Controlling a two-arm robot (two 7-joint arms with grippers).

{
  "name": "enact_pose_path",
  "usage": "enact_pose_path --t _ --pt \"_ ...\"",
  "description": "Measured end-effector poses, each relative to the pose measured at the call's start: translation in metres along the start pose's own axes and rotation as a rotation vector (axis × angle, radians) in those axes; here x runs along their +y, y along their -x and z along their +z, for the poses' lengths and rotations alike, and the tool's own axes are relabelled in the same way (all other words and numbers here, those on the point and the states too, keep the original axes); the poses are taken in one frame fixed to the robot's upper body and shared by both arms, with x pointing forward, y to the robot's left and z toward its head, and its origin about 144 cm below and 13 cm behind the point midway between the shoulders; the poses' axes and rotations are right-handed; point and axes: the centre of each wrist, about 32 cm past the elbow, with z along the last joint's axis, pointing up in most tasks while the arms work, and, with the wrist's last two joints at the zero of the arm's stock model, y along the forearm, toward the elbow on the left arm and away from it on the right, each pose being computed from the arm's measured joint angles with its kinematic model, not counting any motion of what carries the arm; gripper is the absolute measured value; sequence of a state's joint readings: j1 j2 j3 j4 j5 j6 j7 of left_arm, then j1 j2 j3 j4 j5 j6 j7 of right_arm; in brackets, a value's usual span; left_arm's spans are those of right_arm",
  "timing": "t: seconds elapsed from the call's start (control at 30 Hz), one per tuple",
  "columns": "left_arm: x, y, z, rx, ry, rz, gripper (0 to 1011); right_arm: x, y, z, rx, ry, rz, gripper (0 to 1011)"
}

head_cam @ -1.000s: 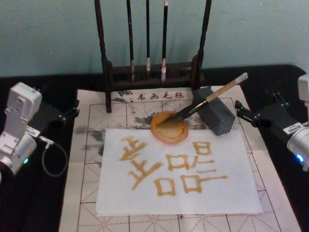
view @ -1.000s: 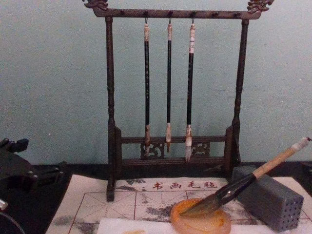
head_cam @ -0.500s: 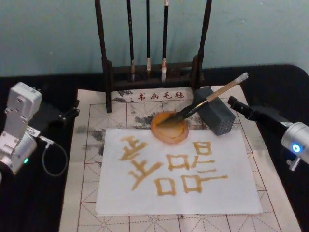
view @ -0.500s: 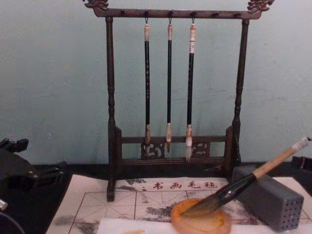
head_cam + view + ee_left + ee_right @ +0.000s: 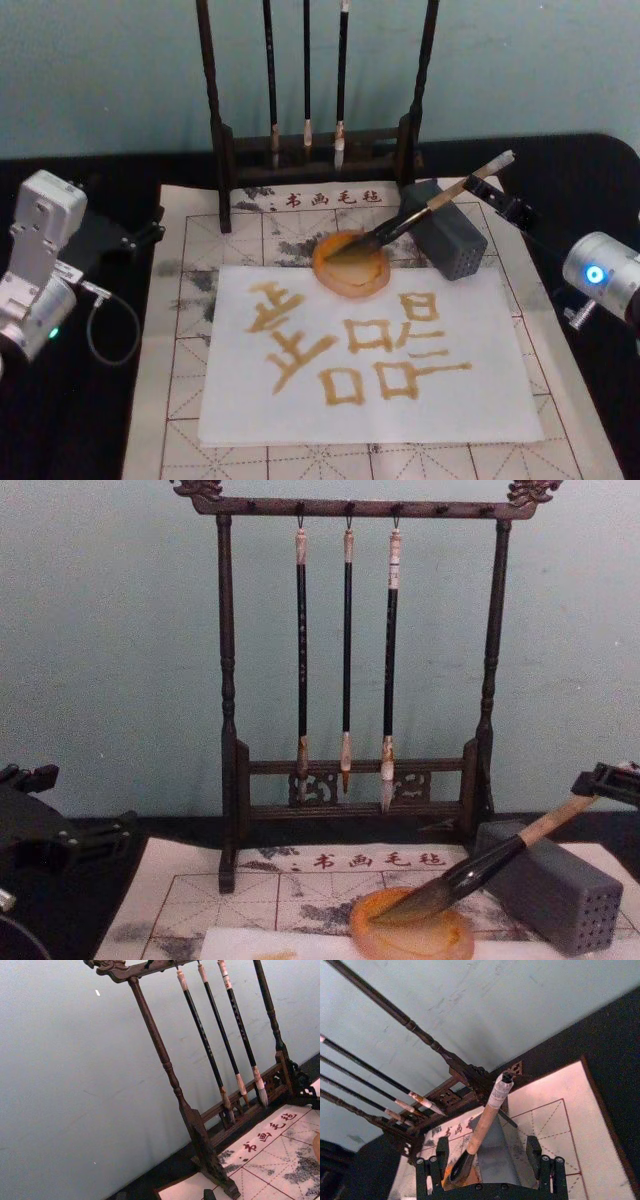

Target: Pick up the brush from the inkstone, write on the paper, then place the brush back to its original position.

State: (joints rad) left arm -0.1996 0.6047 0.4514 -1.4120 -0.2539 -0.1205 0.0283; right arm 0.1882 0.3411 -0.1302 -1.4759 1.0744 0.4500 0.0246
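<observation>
hovering open, the right end effector (image 5: 500, 200) flanks the brush (image 5: 430, 205).

Calligraphy desk w/ brush rack (image 5: 430, 766), grid mat (image 5: 180, 400)

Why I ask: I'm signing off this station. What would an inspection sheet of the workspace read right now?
Surface: black table with an ink-stained gridded mat on it.
Job's things: brush tuft in the inkstone, shaft leaning on the grey block; paper bears amber characters.
Clutter: rack holding three thin brushes, behind the mat.
Grippers: right gripper open, astride the brush's upper shaft, not closed on it; left gripper open, parked at the mat's left edge.
Cables: one cable looped at the table's left side.
Surroundings: plain teal wall; nothing else seen.
</observation>
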Motion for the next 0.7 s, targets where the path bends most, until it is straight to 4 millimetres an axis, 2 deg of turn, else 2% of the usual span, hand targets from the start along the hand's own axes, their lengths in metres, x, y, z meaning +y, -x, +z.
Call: enact_pose_path --t 0.33,0.7 --pt "0.000 0.000 0.000 0.000 0.000 0.000 1001 0.014 0.008 0.003 0.090 0.021 -0.014 1002" --pt "0.000 0.000 0.000 0.000 0.000 0.000 1001 0.031 0.013 0.006 0.110 0.021 -0.018 1002"
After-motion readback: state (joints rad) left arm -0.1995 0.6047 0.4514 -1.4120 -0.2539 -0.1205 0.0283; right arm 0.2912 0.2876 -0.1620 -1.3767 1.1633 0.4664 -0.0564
